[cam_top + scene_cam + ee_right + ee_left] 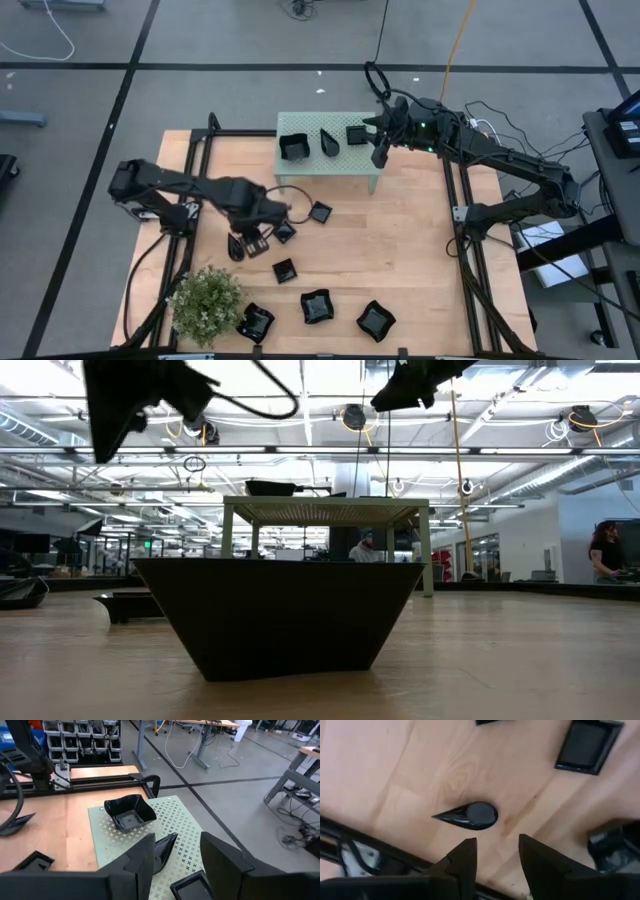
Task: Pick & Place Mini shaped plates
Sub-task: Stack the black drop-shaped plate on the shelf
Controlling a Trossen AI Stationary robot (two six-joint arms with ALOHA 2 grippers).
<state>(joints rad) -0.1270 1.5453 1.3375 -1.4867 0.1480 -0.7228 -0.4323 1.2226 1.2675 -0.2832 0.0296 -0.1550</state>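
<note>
Several glossy black mini plates lie on the wooden table: small squares (320, 212) (284, 270) and wavy-edged ones (317, 306) (375, 320). My left gripper (497, 847) is open and empty, hovering above a teardrop plate (470, 815) that lies flat on the wood. My right gripper (177, 852) is also open and empty, above the right part of the mint-green stand (330, 165). Resting on the stand's top are a wavy plate (129, 812), a teardrop plate (162, 852) and a small square plate (192, 887).
A green bushy plant (205, 300) stands at the table's near left corner, with a wavy plate (255, 322) beside it. Black frame rails (200, 150) run along the table's sides. In the low view one black dish (280, 615) fills the foreground. People show in the room beyond.
</note>
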